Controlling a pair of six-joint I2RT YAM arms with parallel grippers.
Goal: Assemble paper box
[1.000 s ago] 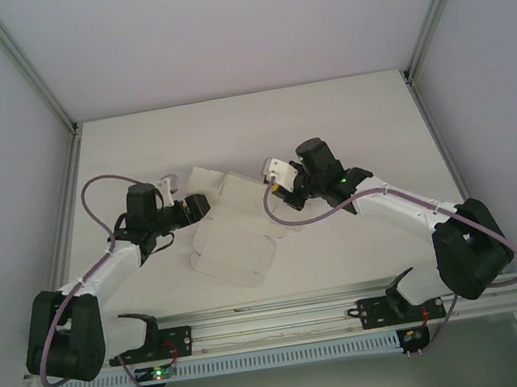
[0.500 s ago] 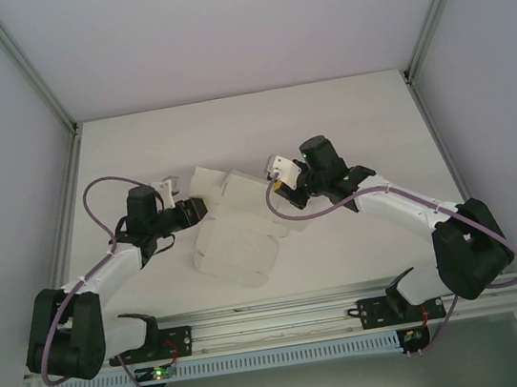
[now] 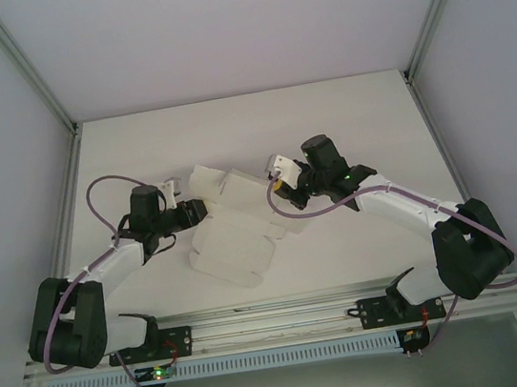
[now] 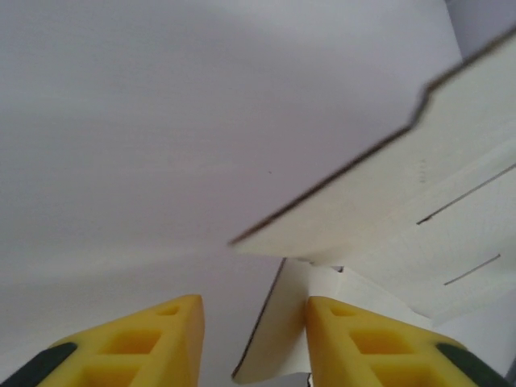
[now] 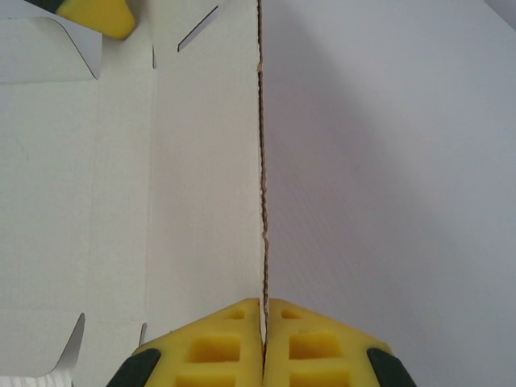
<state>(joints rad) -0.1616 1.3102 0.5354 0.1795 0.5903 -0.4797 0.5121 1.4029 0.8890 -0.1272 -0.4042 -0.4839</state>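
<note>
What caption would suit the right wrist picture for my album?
The yellow-fingered right gripper pinches an edge of the white thin-card paper box.

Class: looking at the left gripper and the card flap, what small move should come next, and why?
Probably close the left gripper on the flap of the paper box: its jaws stand apart with the flap's edge between them, while the right gripper is pinched shut on another edge, steadying the sheet.
</note>
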